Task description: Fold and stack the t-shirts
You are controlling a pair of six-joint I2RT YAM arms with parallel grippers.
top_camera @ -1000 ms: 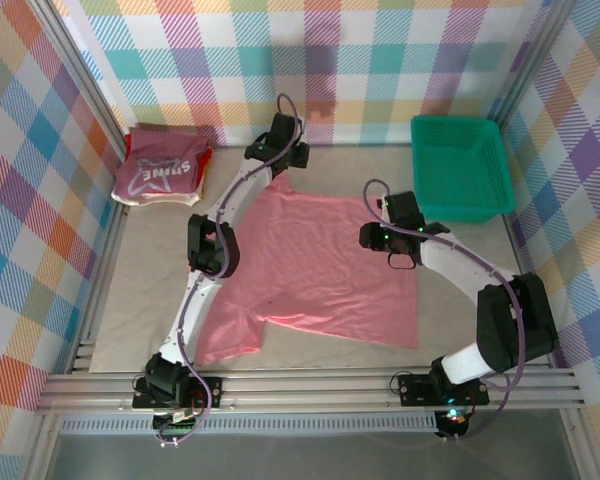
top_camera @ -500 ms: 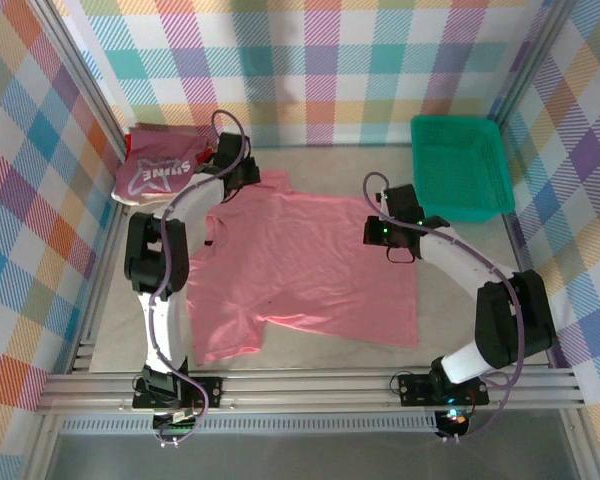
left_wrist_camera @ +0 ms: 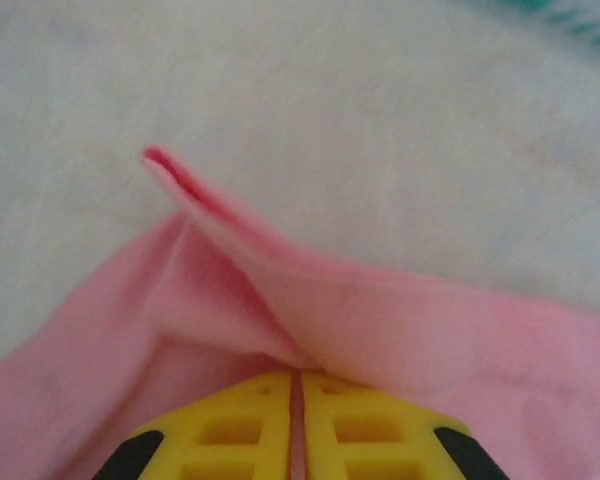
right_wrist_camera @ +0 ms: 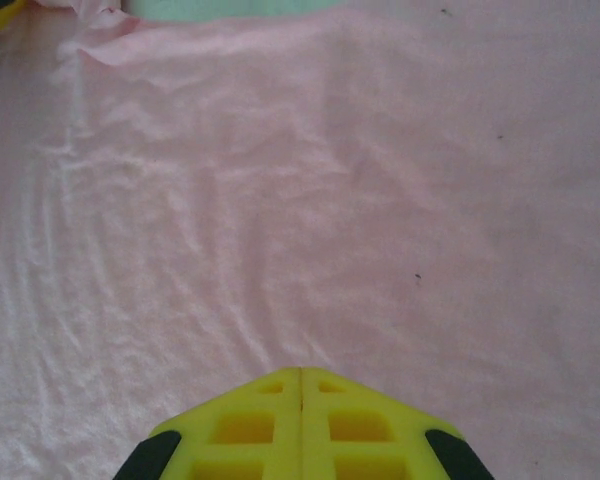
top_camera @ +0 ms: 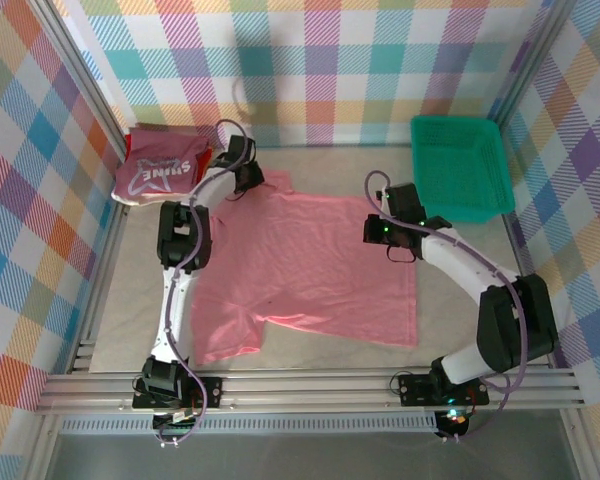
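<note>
1. The salmon-pink t-shirt lies spread out on the grey table, between the two arms, with one sleeve at the near left.
2. The left gripper is at the shirt's far left corner. Its yellow fingers are pressed together on a pinch of the pink cloth, and a raised fold runs out from the tips.
3. The right gripper sits at the far right edge of the same shirt. Its yellow fingers are closed tip to tip above wrinkled pink cloth. I cannot tell whether any cloth is caught between them.
4. A folded stack sits in the far left corner of the table, just beside the left gripper. The dark pink t-shirt with white lettering is on top, with a cream shirt and a red shirt showing at its edges.
5. A green mesh basket stands at the far right, near the right gripper and apart from the spread shirt.
</note>
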